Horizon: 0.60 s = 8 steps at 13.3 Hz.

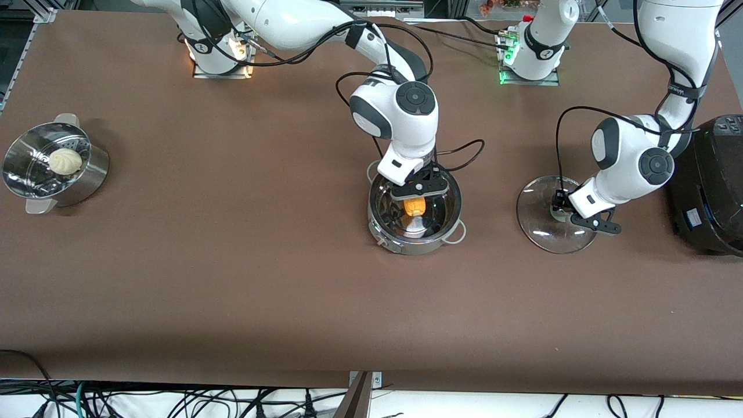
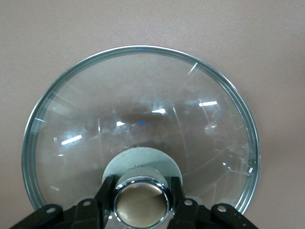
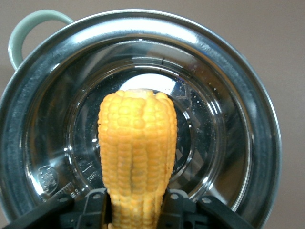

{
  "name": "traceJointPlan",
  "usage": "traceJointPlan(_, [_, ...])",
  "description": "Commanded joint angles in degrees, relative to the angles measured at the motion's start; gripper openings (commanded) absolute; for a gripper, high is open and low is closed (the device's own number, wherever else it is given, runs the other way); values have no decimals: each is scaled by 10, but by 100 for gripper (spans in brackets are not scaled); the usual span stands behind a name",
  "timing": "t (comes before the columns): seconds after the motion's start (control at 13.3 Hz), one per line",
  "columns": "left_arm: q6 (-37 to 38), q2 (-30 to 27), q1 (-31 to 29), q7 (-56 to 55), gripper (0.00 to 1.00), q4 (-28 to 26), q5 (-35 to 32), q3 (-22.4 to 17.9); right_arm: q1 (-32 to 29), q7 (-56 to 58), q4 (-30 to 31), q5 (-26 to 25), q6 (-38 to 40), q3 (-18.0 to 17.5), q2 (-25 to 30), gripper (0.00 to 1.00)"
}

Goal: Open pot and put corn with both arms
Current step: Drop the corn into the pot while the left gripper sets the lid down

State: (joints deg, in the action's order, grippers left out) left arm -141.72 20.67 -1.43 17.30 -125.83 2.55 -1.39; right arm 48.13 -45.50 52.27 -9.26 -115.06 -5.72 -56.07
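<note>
At frame centre the corn (image 1: 414, 206) is gripped by the right gripper (image 1: 419, 190) over the open pot (image 1: 414, 210), release being next, while the lid (image 1: 548, 215) knob is being let go by the left gripper (image 1: 580, 216).

Corn (image 3: 137, 157) yellow-orange (bumpy kernel rows); pot (image 1: 380, 223) shiny steel; table (image 1: 232, 261) brown.

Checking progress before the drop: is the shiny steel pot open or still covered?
Open. The shiny steel pot has no cover; its clear glass lid lies on the table beside it, toward the left arm's end.
</note>
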Motion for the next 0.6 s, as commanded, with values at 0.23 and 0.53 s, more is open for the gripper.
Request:
traceJointPlan(0.23, [5, -23, 2, 18, 99, -4, 21, -2, 4, 21, -19, -10, -3, 1, -17, 60])
traceJointPlan(0.53, [47, -66, -9, 15, 100, 3, 30, -3, 4, 24, -19, -12, -1, 1, -17, 91])
